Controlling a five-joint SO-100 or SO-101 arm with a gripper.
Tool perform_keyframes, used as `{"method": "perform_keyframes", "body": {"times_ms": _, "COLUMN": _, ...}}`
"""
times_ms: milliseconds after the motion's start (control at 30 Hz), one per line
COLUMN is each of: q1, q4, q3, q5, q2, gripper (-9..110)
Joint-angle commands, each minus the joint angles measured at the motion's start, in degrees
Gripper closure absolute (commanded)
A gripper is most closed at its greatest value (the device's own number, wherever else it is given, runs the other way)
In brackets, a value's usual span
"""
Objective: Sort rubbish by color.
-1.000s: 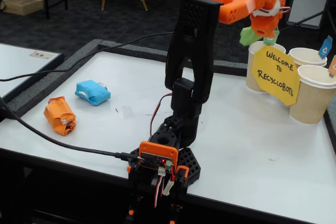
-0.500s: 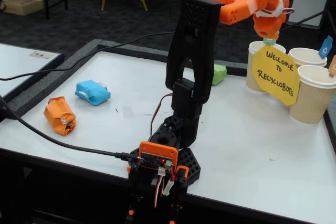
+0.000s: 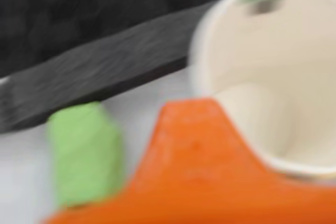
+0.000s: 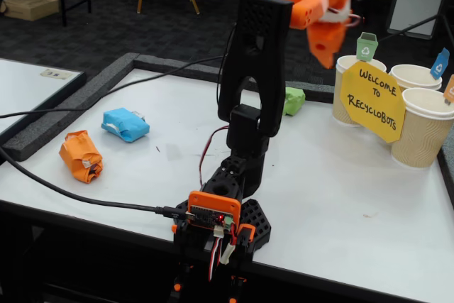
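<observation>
Fixed view, placed relative to the sign (image 4: pixel 372 100):

- Orange wad (image 4: pixel 81 156): far left, on table (image 4: pixel 340 196).
- Blue wad (image 4: pixel 125 124): left.
- Arm: raised high, reaching toward sign.
- Green wad (image 4: pixel 294 100): just left, on table.
- Gripper (image 4: pixel 326 47): above-left; empty, open or shut unclear.
- Sign: "WELCOME TO RECYCLOBOTS".
- Cups (image 4: pixel 425 125): behind.

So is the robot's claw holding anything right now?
Gripper: raised near the cups, holding nothing that shows; open or shut cannot be told. The green wad lies on the table.
</observation>
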Motion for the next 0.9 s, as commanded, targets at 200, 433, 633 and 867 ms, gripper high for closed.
{"method": "perform_keyframes", "body": {"times_ms": 200, "q1": -8.6, "q4": 12.0, "q3": -13.4, "q5": -0.6, "q2": 11.7, "gripper": 95}}
{"method": "perform_keyframes", "body": {"times_ms": 433, "q1": -9.7, "q4": 12.0, "q3": -2.7, "q5": -1.0, "q2": 11.0, "gripper": 93}}
{"method": "perform_keyframes", "body": {"times_ms": 633, "q1": -9.0, "q4": 1.9, "q3": 6.9, "q5": -0.8, "q2": 9.5, "gripper": 84}}
{"method": "perform_keyframes", "body": {"times_ms": 867, "q1": -10.4, "q4": -1.1, "q3": 10.2, "q5": -1.1, "q2": 8.5, "gripper": 82}}
